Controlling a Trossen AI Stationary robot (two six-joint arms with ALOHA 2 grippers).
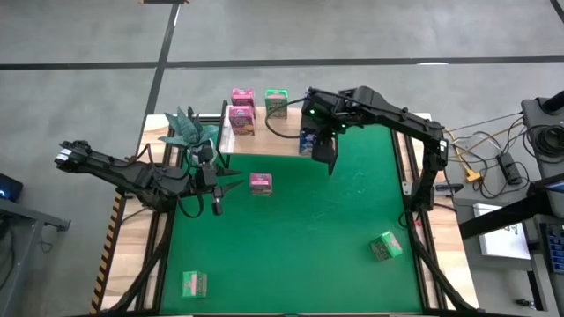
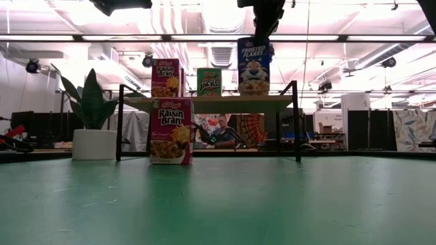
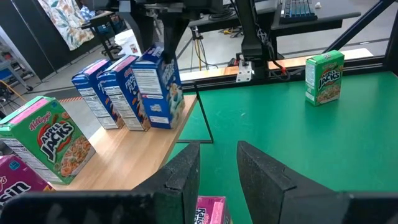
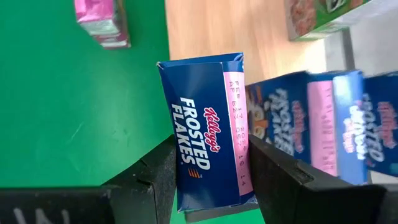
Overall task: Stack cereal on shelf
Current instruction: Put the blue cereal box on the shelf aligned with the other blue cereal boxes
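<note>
Cereal boxes top the shelf above green mat.

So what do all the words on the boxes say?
"Raisin Bran": pink box on the mat, and the pink boxes on the shelf.
"Apple Jacks": green box on the shelf.
"Frosted Flakes": blue box in the right tool.
"Kellogg's": on that blue box, above the name.
Date stamp along the blue box's pink strip: too small to read.
</note>
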